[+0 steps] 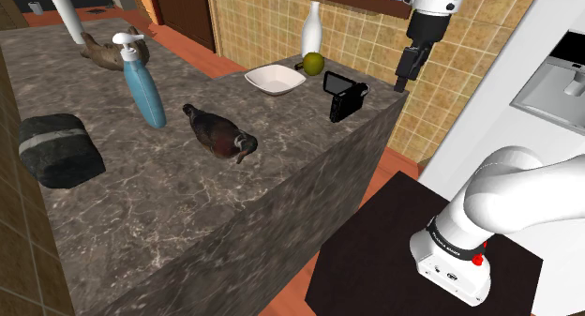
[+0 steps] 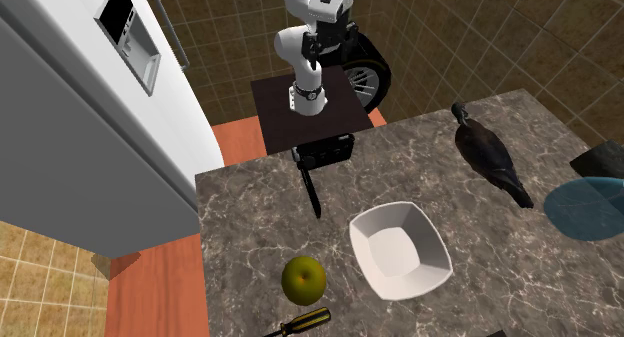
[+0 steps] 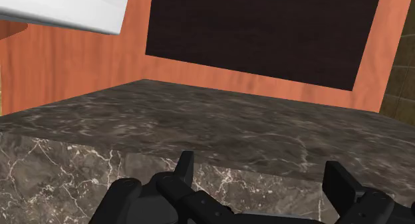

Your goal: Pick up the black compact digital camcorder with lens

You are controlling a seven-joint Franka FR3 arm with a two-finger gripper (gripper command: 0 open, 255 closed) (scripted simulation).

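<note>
The black camcorder [image 1: 344, 96] stands at the marble counter's [image 1: 281, 164] corner nearest the arm, its small screen flipped out. In the second exterior view the camcorder [image 2: 328, 152] sits at the counter edge, with the open screen [image 2: 311, 193] pointing inward over the marble. My black gripper [image 1: 402, 82] hangs in the air off the counter, to the shoulder view's right of the camcorder and a little higher. In the wrist view the gripper [image 3: 263, 177] is open, its fingers [image 3: 185, 167] wide apart with nothing between them, looking at the counter's edge [image 3: 199, 133].
Behind the camcorder are a white bowl [image 1: 275, 79], a green apple [image 1: 312, 63] and a white vase [image 1: 315, 28]. A dark bird figure [image 1: 220, 133], a blue pump bottle [image 1: 142, 84] and a dark rock [image 1: 58, 150] lie farther along. A screwdriver [image 2: 300, 323] lies by the apple. My dark-topped stand [image 1: 412, 230] is below.
</note>
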